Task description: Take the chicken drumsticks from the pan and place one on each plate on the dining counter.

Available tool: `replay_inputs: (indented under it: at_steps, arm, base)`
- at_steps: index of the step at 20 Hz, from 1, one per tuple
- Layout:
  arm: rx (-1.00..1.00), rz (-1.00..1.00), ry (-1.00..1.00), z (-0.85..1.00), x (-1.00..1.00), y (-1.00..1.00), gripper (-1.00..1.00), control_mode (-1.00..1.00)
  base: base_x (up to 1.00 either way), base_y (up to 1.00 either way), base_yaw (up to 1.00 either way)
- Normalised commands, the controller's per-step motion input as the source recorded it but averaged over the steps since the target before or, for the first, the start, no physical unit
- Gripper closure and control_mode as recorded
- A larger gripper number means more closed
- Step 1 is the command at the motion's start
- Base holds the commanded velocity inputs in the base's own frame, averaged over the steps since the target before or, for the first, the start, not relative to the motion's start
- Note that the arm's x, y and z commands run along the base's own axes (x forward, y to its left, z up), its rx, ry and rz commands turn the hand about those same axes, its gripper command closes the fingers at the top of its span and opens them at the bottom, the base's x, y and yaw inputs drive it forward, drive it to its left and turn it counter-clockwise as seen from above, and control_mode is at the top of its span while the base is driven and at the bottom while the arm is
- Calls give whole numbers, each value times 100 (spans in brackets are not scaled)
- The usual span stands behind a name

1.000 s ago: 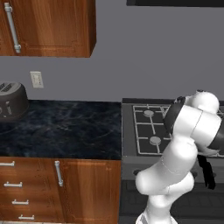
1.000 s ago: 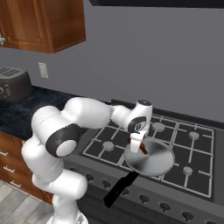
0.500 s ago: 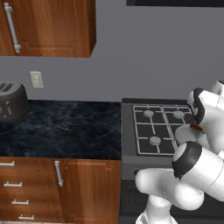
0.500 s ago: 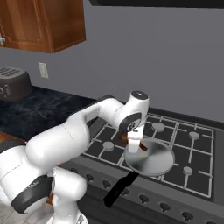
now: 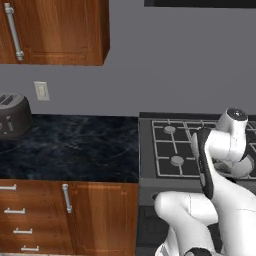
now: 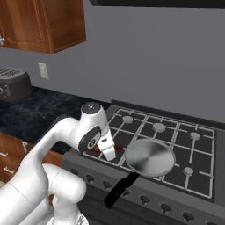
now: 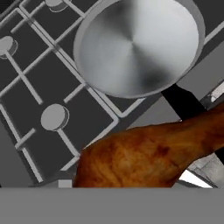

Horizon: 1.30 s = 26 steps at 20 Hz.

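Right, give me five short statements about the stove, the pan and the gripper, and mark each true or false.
1. The pan sits on the stove. True.
2. A drumstick lies in the pan. False: its inside is bare.
3. The gripper holds a reddish-brown drumstick. True.
4. The toaster stands on the stove. False: it stands on the dark counter to the stove's left.
5. The pan's handle points toward the back wall. False: it points toward the stove's front edge.

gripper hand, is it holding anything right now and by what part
The hand is shut on the dark reddish-brown drumstick, lifted clear of the pan. Which part of the drumstick it grips cannot be told.
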Motion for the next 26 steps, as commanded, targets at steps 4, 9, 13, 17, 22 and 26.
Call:
replay_inputs:
  at_steps: [4, 9, 13, 17, 22, 26]
  arm:
    - [-18, 20, -22, 21, -15, 87, 100, -100]
    - [-16, 14, -16, 3, -2, 63, 100, -100]
    - [-14, 14, -10, 0, -2, 51, 100, 100]
    - [0, 0, 0, 0, 0, 0, 100, 100]
    - [0, 0, 0, 0, 0, 0, 100, 100]
    - [0, 0, 0, 0, 0, 0, 100, 100]
  base:
    - [0, 0, 0]
    - [0, 0, 0]
    - [-5, 23, 11]
    - [-1, 91, 67]
    - [0, 78, 72]
    - [12, 59, 73]
